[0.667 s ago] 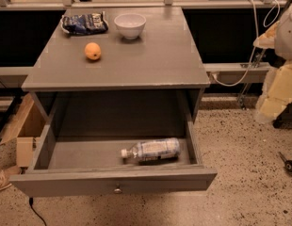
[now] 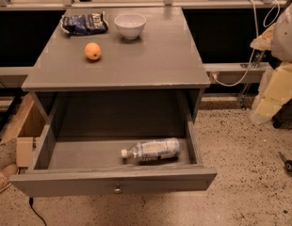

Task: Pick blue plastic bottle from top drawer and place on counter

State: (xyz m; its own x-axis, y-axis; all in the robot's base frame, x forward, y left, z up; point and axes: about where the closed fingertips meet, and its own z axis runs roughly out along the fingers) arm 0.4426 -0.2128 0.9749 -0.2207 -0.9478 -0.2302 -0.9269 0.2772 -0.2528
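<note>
The top drawer (image 2: 113, 180) stands pulled well out of the cabinet, its round knob (image 2: 117, 189) at the middle of the front panel. One thing lies in it: the blue plastic bottle (image 2: 153, 150), on its side on the drawer floor, in the right half and close behind the front panel. Its long axis runs nearly parallel to the drawer front. The white cap points to the left of the view, away from the gripper's side, and the base points toward the drawer's right wall. The cap end sits a touch nearer the front panel than the base does.

The gripper (image 2: 263, 111) hangs at the right edge of the view, outside the cabinet, beside the counter's right corner and above the speckled floor. It is well apart from the bottle, which lies lower and to the left of it. It is fully open, and it holds nothing that can be seen.

On the counter (image 2: 150, 65), the surface left of and above the gripper, a white bowl (image 2: 130, 24) stands at the back. A dark blue snack bag (image 2: 84, 23) lies just beside it on the side away from the gripper. An orange (image 2: 93, 51) sits nearer the front, apart from both. An open cardboard box (image 2: 23, 126) stands on the floor at the cabinet's far side.
</note>
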